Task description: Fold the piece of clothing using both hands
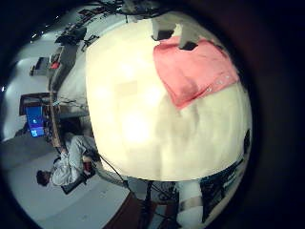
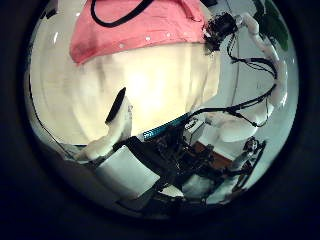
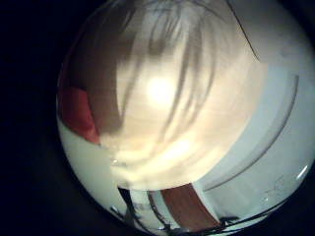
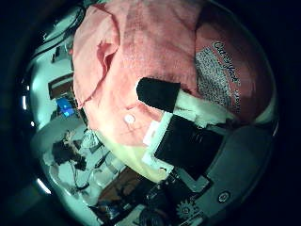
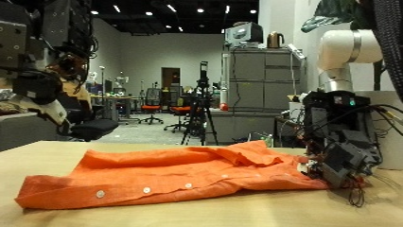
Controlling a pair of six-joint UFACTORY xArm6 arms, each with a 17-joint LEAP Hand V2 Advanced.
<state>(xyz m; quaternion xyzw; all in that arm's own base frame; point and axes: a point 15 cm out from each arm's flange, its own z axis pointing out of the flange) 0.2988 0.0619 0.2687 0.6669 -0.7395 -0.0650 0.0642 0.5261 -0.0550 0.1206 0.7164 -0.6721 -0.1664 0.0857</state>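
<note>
Shirt (image 5: 189, 175) on table (image 5: 201, 213), workshop behind

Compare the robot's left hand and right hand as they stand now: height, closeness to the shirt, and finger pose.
The left hand hangs above the table, clear of the orange shirt; the right hand sits low at the shirt's end, at table level. The left hand's palm views show the shirt from a distance; the right thumb side view is filled by it. The left hand's fingers look relaxed; the right hand's finger pose cannot be told. Both are black and white.
</note>
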